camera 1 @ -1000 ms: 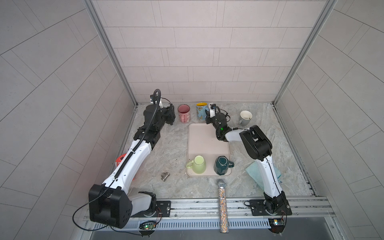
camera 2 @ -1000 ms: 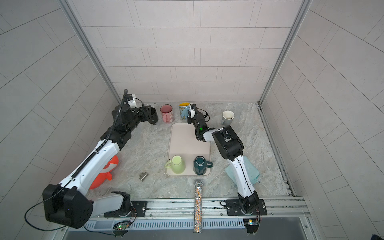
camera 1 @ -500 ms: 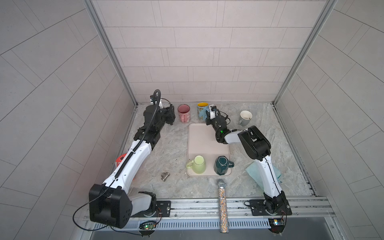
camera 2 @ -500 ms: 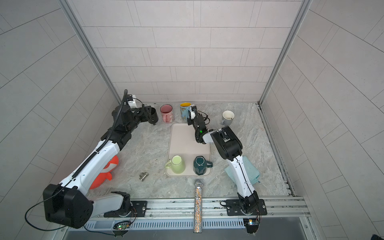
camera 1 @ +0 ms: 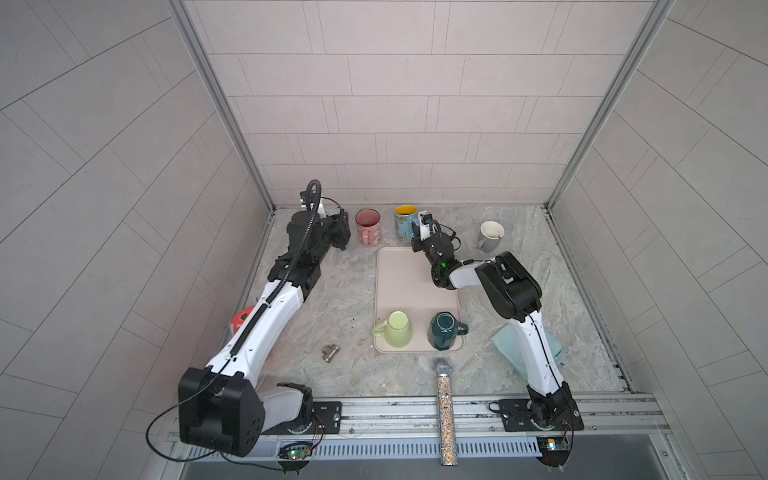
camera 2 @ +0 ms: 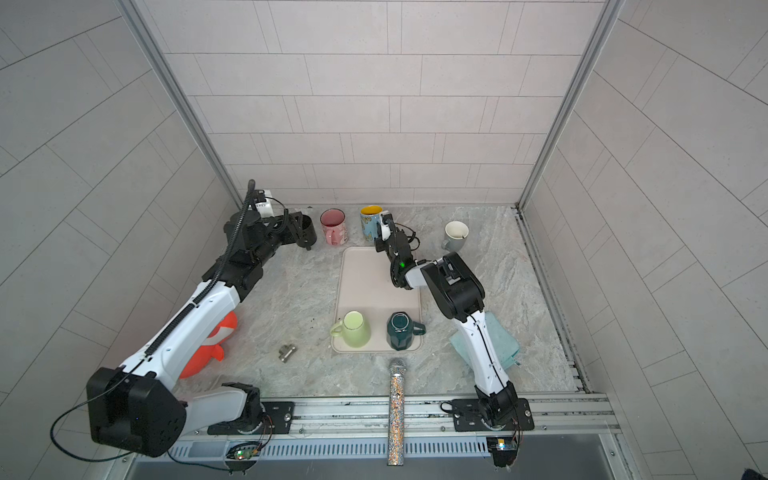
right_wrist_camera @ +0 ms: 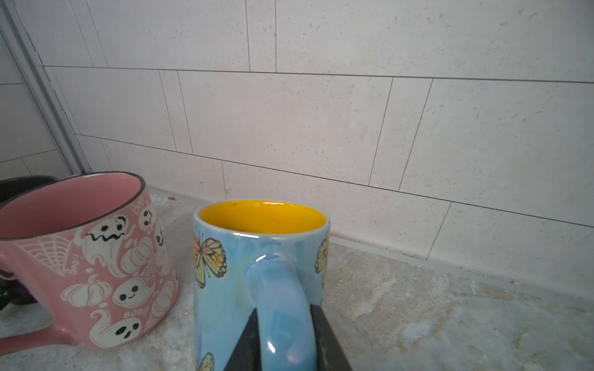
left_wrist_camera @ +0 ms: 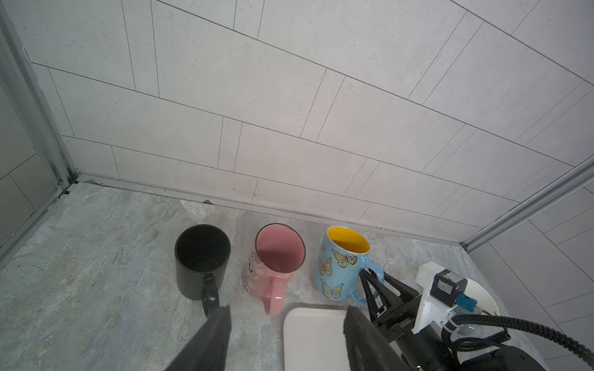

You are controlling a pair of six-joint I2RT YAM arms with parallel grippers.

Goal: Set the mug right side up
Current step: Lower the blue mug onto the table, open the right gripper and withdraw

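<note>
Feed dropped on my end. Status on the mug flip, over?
Left gripper open, empty. Right gripper astride handle of blue butterfly mug, grip unclear. Mug upright, mouth up. Pink mug close beside, not touching.

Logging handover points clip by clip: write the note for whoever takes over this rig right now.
Left hand: open, empty, just short of the black mug.
Right hand: fingers on either side of the blue butterfly mug's handle; I cannot tell whether it is clamped.
Done: black mug, pink mug, blue butterfly mug and grey mug stand upright at the back.
Left: green mug and teal mug on the tray look upside down; turn them next.
</note>
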